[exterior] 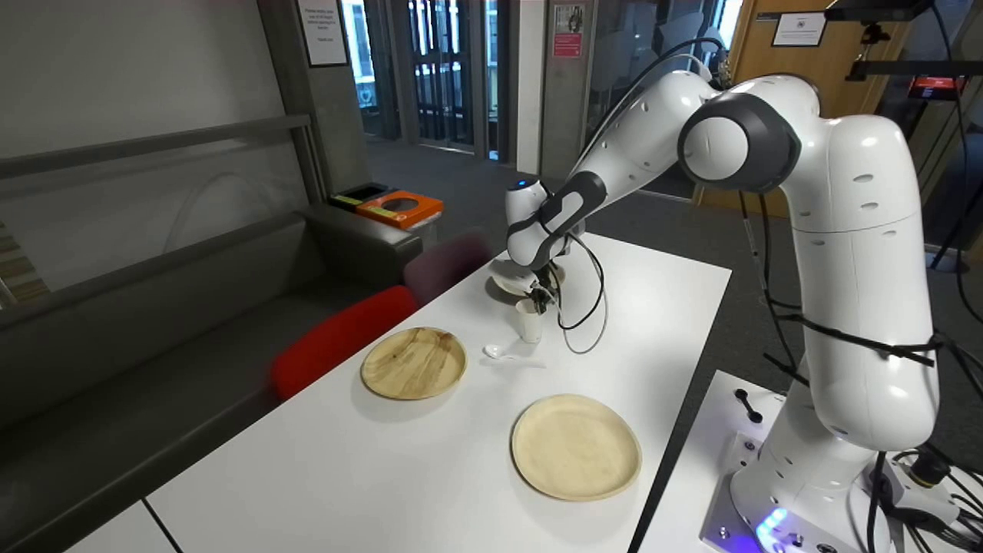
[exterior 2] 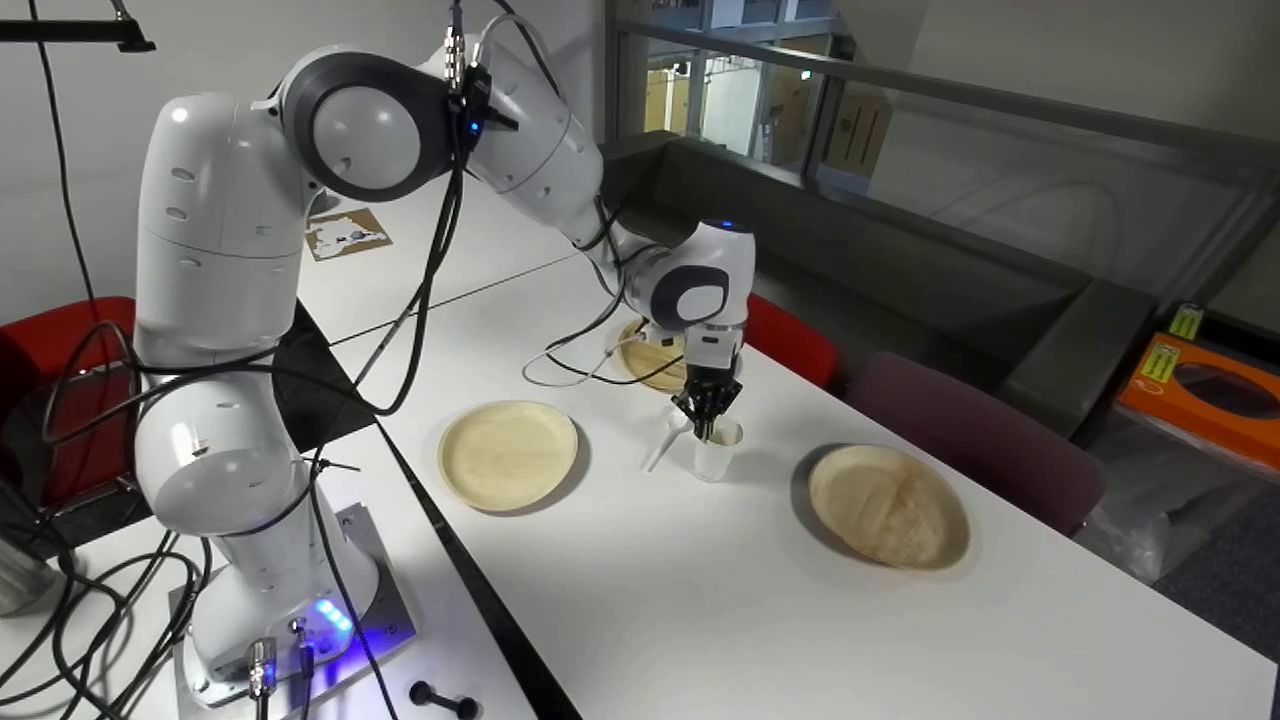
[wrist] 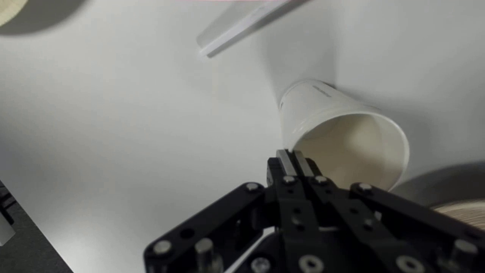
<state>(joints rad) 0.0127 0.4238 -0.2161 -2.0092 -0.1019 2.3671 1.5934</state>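
My gripper [wrist: 290, 154] is shut on the near rim of a white paper cup [wrist: 316, 106], one finger outside the wall and one inside. The cup's open mouth faces the wrist camera, and what shows of its inside holds nothing. In both exterior views the cup [exterior: 530, 326] [exterior 2: 714, 460] stands upright, at table height, below the black gripper [exterior 2: 704, 428]. A white plastic spoon [exterior 2: 668, 440] lies on the table beside the cup; in the wrist view only part of its handle [wrist: 242, 32] shows.
Three round wooden plates rest around the cup: a streaked plate [exterior: 415, 363], a pale plate [exterior: 576, 447] and a plate [exterior 2: 890, 507] half hidden by the arm in an exterior view. Cable loops [exterior: 599, 307] hang from the arm near the tabletop. Red [exterior: 342, 338] and purple chairs [exterior 2: 970, 435] line one edge.
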